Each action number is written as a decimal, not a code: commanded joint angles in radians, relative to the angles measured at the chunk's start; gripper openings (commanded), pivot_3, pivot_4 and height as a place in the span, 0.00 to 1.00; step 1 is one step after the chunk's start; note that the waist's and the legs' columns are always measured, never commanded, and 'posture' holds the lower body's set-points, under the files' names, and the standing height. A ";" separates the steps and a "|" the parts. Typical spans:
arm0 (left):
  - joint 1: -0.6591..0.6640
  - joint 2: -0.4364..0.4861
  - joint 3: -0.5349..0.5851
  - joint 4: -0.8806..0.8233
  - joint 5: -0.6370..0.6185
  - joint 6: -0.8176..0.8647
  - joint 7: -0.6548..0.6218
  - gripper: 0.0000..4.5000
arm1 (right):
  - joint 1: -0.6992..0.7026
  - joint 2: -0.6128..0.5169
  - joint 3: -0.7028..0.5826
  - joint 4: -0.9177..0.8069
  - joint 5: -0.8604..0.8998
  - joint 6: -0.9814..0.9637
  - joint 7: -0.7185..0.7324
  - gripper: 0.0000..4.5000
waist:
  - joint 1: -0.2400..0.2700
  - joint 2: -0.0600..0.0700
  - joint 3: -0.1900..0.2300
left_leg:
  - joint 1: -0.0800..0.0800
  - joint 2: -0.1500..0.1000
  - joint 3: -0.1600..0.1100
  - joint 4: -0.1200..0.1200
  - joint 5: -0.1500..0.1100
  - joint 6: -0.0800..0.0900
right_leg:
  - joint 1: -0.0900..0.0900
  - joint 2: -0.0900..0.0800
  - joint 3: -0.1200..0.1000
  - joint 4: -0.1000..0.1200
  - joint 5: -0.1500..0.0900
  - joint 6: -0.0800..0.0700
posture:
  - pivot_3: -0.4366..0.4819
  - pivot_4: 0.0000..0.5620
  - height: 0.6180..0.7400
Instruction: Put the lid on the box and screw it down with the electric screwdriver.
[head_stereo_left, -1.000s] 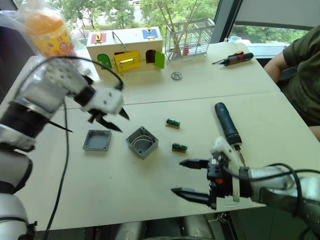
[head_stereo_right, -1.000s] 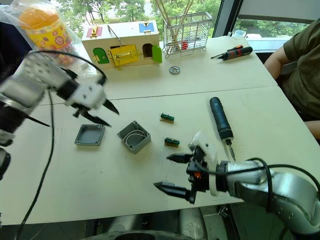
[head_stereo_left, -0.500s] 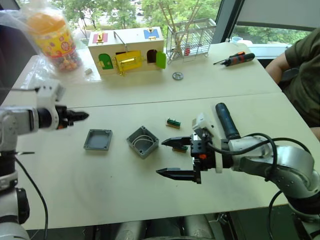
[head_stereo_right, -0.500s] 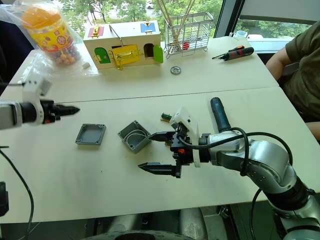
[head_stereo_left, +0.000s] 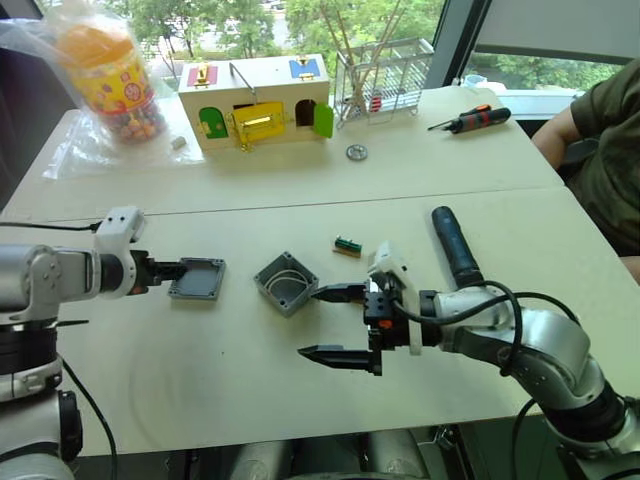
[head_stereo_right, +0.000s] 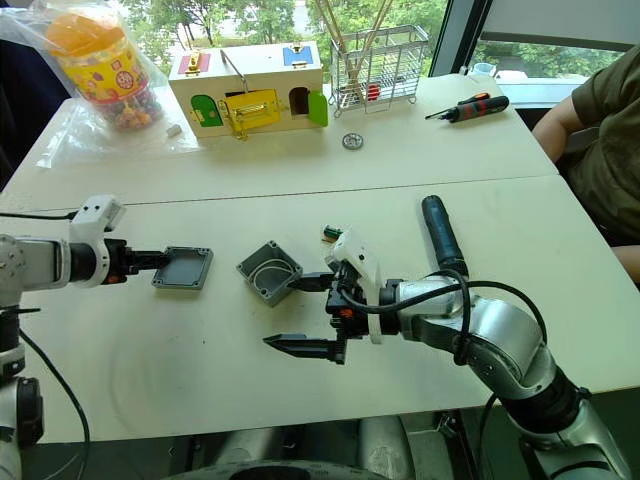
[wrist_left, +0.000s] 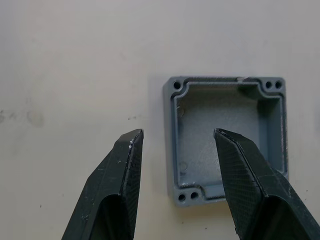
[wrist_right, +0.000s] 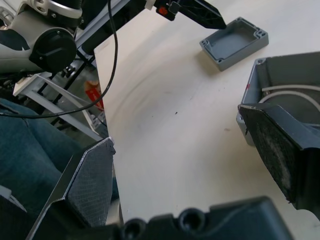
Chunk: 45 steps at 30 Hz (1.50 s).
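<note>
The grey lid (head_stereo_left: 197, 279) lies rim-up on the table, left of the open grey box (head_stereo_left: 286, 283) with white wires inside. My left gripper (head_stereo_left: 172, 269) is open and pointing steeply down at the lid's left edge. In the left wrist view its fingers (wrist_left: 125, 165) straddle the near rim of the lid (wrist_left: 230, 140). My right gripper (head_stereo_left: 308, 322) is open wide just right of the box, its upper fingertip close to the box's corner. It holds nothing. The dark electric screwdriver (head_stereo_left: 455, 245) lies on the table behind the right arm.
A wooden toy house (head_stereo_left: 255, 100), a wire rack (head_stereo_left: 385, 75) and a bagged candy jar (head_stereo_left: 100, 70) stand at the back. A red-and-black hand screwdriver (head_stereo_left: 470, 119), a metal washer (head_stereo_left: 353, 152) and a small green block (head_stereo_left: 347, 246) lie on the table. A person (head_stereo_left: 610, 150) sits at the right.
My left gripper has come down and leftward to the lid's edge. My right gripper has moved left, up to the box, still open.
</note>
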 joint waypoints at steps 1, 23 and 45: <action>-0.048 0.035 -0.076 0.067 0.033 -0.041 -0.017 0.51 | -0.006 0.028 -0.027 -0.045 0.008 0.013 -0.037 1.00 | -0.002 0.000 0.000 | 0.000 0.000 0.000 0.000 0.000 0.000 | 0.000 0.000 0.000 0.000 0.000 0.000 | 0.48 0.27 1.00; -0.174 -0.024 -0.230 0.289 0.100 -0.178 -0.126 0.02 | 0.058 0.043 -0.147 -0.088 0.070 0.088 -0.147 1.00 | 0.023 0.006 -0.006 | 0.001 -0.001 0.000 0.000 0.000 0.000 | 0.000 0.000 0.000 0.001 0.000 0.000 | 0.48 0.27 1.00; -0.484 -0.327 -0.062 0.207 0.091 -0.765 -0.048 0.02 | -0.528 0.433 -0.298 0.562 0.042 0.002 -0.542 1.00 | -0.016 0.003 -0.004 | -0.003 -0.001 0.002 -0.002 0.001 -0.001 | -0.006 -0.003 0.000 0.003 0.000 0.000 | 0.48 0.27 1.00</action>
